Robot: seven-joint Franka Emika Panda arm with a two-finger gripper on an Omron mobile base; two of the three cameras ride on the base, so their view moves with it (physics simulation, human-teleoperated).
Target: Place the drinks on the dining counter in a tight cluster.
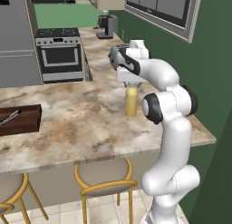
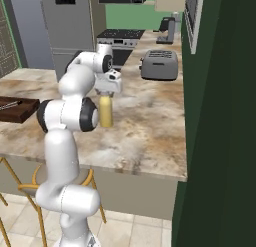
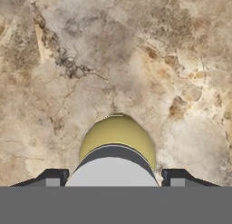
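A tall yellow bottle (image 1: 131, 103) (image 2: 105, 113) with a pale cap stands upright on the marbled dining counter (image 1: 68, 123) (image 2: 145, 126), near its right end. My gripper (image 1: 131, 84) (image 2: 106, 92) points straight down over the bottle's top. In the hand view the bottle (image 3: 118, 137) sits between the two dark fingertips (image 3: 52, 177), which stand apart on either side of its cap, so my gripper (image 3: 115, 177) is open. Counter stone (image 3: 113, 60) fills the area around the bottle. The other drinks are out of view.
A dark wooden tray (image 1: 18, 119) (image 2: 17, 108) lies at the counter's left. A toaster (image 2: 160, 65) and a coffee machine (image 1: 105, 27) stand further back along the green wall. Stools (image 1: 106, 177) sit under the overhang. A stove (image 1: 59, 55) is behind.
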